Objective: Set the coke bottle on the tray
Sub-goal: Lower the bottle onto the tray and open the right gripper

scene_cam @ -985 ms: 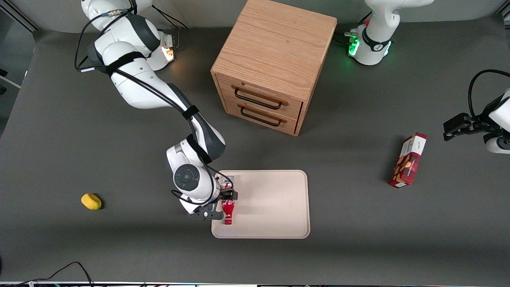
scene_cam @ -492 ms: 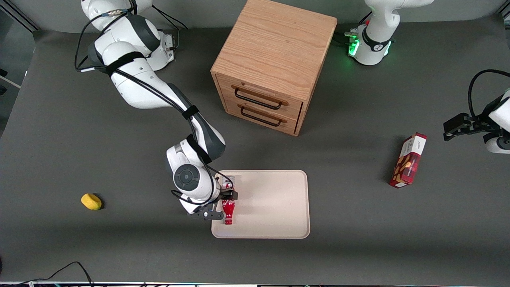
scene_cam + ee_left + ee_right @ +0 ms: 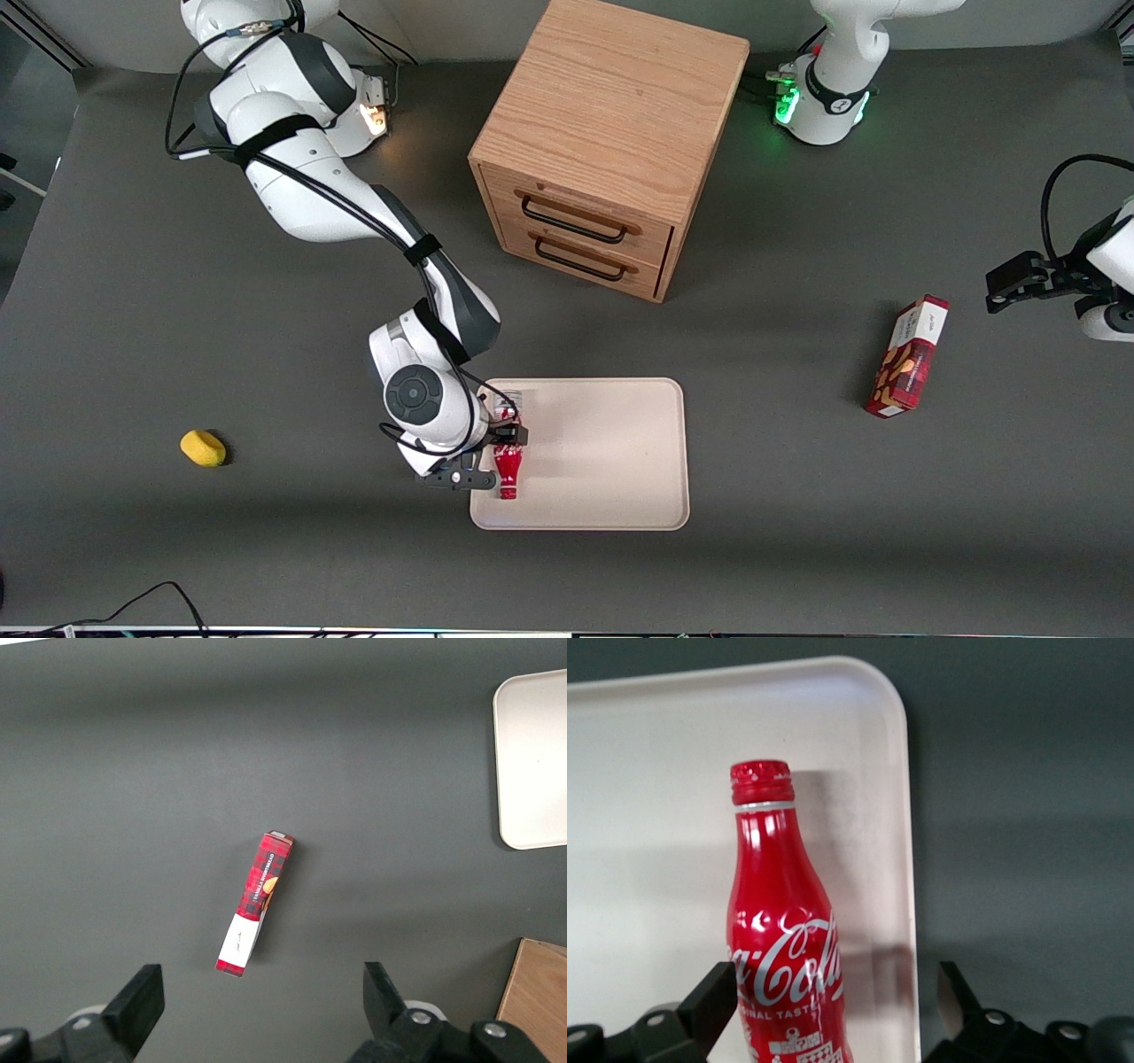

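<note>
On the dark grey table (image 3: 177, 337), front view: tray (image 3: 611, 461), cream, rounded corners, low rim, lying in front of the wooden drawer cabinet (image 3: 602, 151). Coke bottle (image 3: 506, 468) on the tray at its end toward the working arm, just inside the rim, red cap pointing toward the camera. Gripper (image 3: 496, 456) directly at the bottle, wrist housing above it. Yellow lemon (image 3: 203, 447) well apart, toward the working arm's end. Red snack box (image 3: 909, 358) toward the parked arm's end.

Left wrist view: snack box (image 3: 254, 904) flat on the table; one tray (image 3: 532, 762) end visible, well apart from it.

Right wrist view: coke bottle (image 3: 784, 939), white script lettering readable, lying on the tray (image 3: 647, 815) near its rounded corner. Gripper (image 3: 833, 1005) fingers spread, one on each side of the bottle; one finger (image 3: 713, 997) at the bottle's edge, the other (image 3: 950, 992) clearly apart from it.
</note>
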